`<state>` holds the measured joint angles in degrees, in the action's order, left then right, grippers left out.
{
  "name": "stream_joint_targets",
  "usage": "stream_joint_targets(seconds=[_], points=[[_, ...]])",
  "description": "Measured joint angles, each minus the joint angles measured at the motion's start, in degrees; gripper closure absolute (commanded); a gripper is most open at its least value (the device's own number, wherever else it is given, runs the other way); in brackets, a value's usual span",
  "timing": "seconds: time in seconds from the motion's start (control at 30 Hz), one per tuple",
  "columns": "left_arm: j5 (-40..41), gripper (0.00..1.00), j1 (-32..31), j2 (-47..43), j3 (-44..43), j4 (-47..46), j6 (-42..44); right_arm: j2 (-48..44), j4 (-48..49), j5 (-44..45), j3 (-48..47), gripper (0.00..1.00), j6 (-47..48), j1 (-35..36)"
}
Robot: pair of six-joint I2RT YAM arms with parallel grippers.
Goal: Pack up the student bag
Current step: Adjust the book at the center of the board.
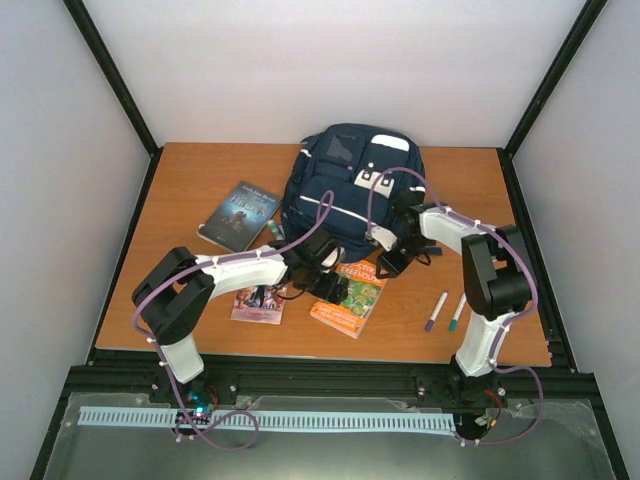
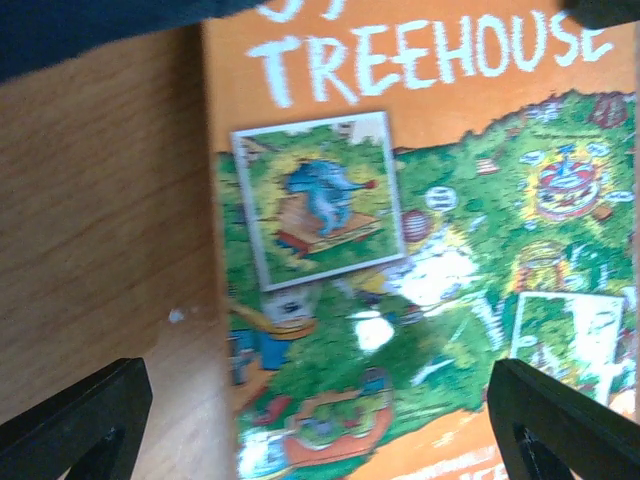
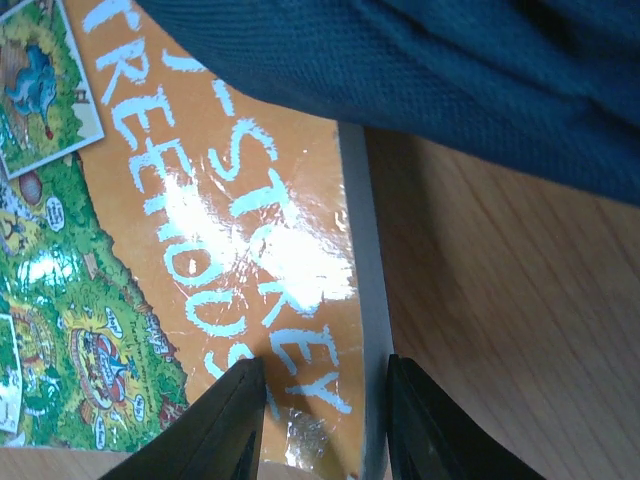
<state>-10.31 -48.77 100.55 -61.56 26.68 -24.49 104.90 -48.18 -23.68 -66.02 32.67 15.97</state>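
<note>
Overhead looks down; wrist views (close) share the orange book

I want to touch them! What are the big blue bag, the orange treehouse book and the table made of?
The blue bag looks like woven cloth: a fine weave shows. The orange book seems glossy card or paper; light glares off its cover. The table looks like wood, or a wood-print top, with grain lines.
</note>
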Motion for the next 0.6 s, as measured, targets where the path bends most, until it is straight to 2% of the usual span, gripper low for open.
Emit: stream_joint_targets(seconds=[0.23, 0.6], points=[[-2.75, 0.06, 0.02, -1.60, 3.74, -0.26, 0.07, 4.17, -2.08, 0.74, -5.57, 0.64, -1.49, 6.03], [-12.66, 0.09, -1.22, -2.91, 6.56, -3.72, 1.84, 4.98, -1.46, 4.17, -7.65, 0.55, -6.73, 4.68]])
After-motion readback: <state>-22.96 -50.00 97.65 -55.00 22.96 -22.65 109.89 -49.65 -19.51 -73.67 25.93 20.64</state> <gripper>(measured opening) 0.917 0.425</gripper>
